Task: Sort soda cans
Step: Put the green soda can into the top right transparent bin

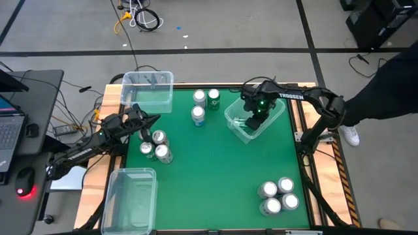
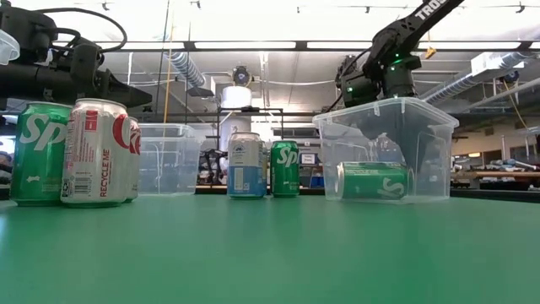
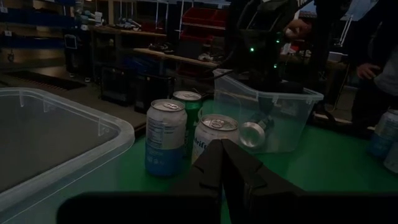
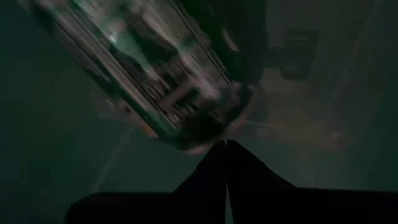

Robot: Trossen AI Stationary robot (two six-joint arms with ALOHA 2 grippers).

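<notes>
A green soda can (image 2: 375, 181) lies on its side in the clear bin (image 1: 269, 124) at the table's far right. My right gripper (image 4: 227, 144) points down into that bin, shut, its tips close to the can's end. Three cans (image 1: 199, 98) stand at the far middle, and four more (image 1: 159, 138) stand on the left. Several silver-topped cans (image 1: 277, 196) stand at the near right. My left gripper (image 3: 222, 144) waits level above the table's left side, shut and holding nothing. My right gripper comes from above with shut fingers, their tips beside the end of the lying can (image 4: 186, 124). I cannot tell whether they touch it. Nothing is between the fingers.
A clear bin (image 1: 147, 91) stands at the far left corner and another (image 1: 130, 199) at the near left corner. A person (image 1: 382, 78) stands beyond the table's right edge. Bare green surface stretches across the table's middle and near side.
</notes>
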